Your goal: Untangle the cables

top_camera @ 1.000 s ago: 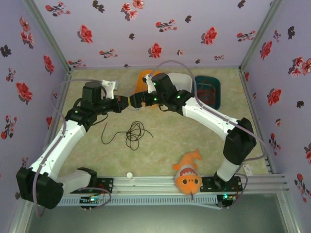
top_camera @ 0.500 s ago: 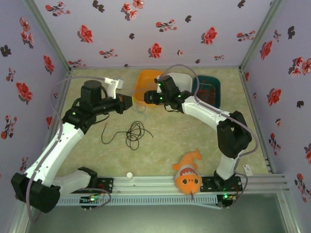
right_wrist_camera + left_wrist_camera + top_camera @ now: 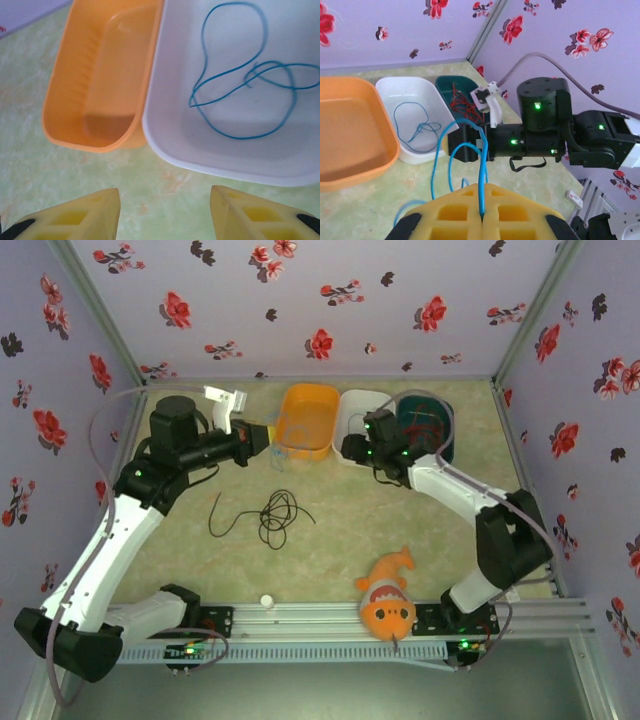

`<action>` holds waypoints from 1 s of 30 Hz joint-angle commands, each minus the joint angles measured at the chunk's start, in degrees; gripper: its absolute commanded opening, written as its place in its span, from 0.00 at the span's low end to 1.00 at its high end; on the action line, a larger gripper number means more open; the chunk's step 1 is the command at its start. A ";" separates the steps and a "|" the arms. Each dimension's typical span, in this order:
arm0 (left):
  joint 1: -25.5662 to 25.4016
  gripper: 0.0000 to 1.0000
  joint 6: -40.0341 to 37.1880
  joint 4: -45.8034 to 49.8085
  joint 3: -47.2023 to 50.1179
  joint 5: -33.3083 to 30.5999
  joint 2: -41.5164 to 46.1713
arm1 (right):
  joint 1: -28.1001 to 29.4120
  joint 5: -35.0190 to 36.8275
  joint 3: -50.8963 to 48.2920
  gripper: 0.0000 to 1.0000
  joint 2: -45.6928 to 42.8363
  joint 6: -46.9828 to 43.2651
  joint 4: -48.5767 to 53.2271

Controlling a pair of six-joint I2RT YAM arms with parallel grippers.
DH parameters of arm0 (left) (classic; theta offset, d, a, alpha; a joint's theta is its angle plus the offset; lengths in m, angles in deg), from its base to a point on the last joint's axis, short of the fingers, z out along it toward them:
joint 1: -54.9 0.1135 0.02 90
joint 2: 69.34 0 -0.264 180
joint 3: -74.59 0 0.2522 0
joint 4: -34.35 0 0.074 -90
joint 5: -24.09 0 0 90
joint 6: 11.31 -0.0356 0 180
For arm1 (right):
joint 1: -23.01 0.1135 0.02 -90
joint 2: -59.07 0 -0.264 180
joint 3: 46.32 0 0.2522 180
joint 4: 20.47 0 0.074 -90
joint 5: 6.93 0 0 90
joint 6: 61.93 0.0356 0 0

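Left wrist view: snag risk on the next pull

Left gripper (image 3: 482, 216) is clamped on the blue cable (image 3: 482, 175), near the table's far edge. Right gripper (image 3: 164, 192) hangs jaws apart, empty, just short of the white tray (image 3: 175, 135) holding blue loops (image 3: 248, 76). Risk: if strand and loops join, my pull could drag that tray.

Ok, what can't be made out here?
Left wrist: whether the held blue cable joins the loose blue cable in the white tray; the left gripper hides its lower run.
Top: red cables in the green tray, too small to count, partly under the right arm.
Right wrist: white tray cut off at right.
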 commanded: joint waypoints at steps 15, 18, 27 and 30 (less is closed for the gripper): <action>-5.97 0.00 -0.44 -0.64 -22.65 -7.67 -30.89 | -0.95 27.45 -2.46 0.99 -27.63 -3.19 23.38; -7.43 0.00 -1.54 0.57 -29.60 -8.04 -38.76 | -0.95 31.70 -2.02 0.99 -30.52 -2.88 27.28; -9.16 0.00 -3.72 7.53 -51.84 -6.90 -60.48 | -1.03 37.98 -2.12 0.99 -36.05 -1.80 31.19; -9.20 0.00 -3.44 8.51 -56.38 -5.16 -65.31 | -1.03 40.48 -2.11 0.99 -36.95 -1.13 31.63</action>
